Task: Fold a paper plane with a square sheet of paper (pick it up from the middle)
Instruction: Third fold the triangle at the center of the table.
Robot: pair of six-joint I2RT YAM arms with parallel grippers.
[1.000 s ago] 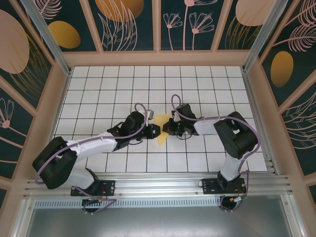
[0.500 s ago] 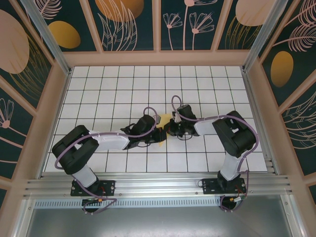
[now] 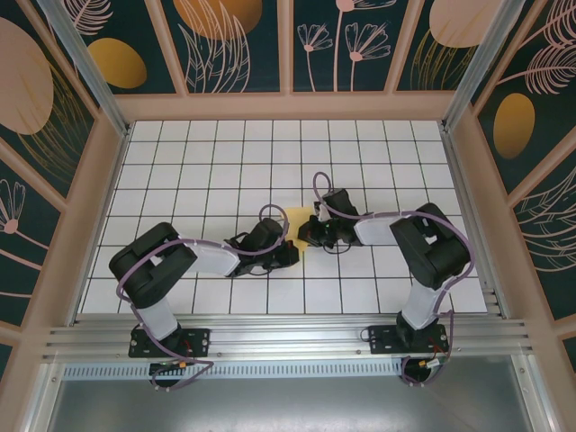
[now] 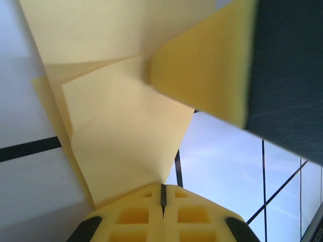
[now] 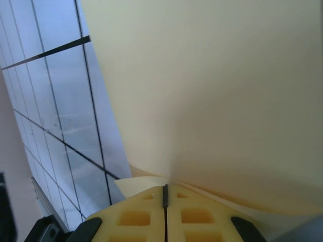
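**Overhead view.** The 2 arms reach inward over the white gridded table, and their hands meet near its middle. The left hand lies low and points right. The right hand points left, just beside it on the far side. The pale yellow sheet of paper shows as a small patch between the 2 hands and just beyond them. It sits over the central tiles, well apart from the table's edges.

**Left wrist view.** The left hand has its 2 yellow fingertips pressed together, with only a thin dark seam between them. A pointed corner of the sheet of paper is pinched in that seam. The sheet is already creased: several overlapping flaps fan upward from the grip, with tiles visible beneath.

**Right wrist view.** The right hand is likewise fully closed, its pads meeting along a thin seam. It is clamped on an edge of the sheet of paper, which rises as a broad, smooth panel above the tiles. A second layer peeks out just left of the grip.
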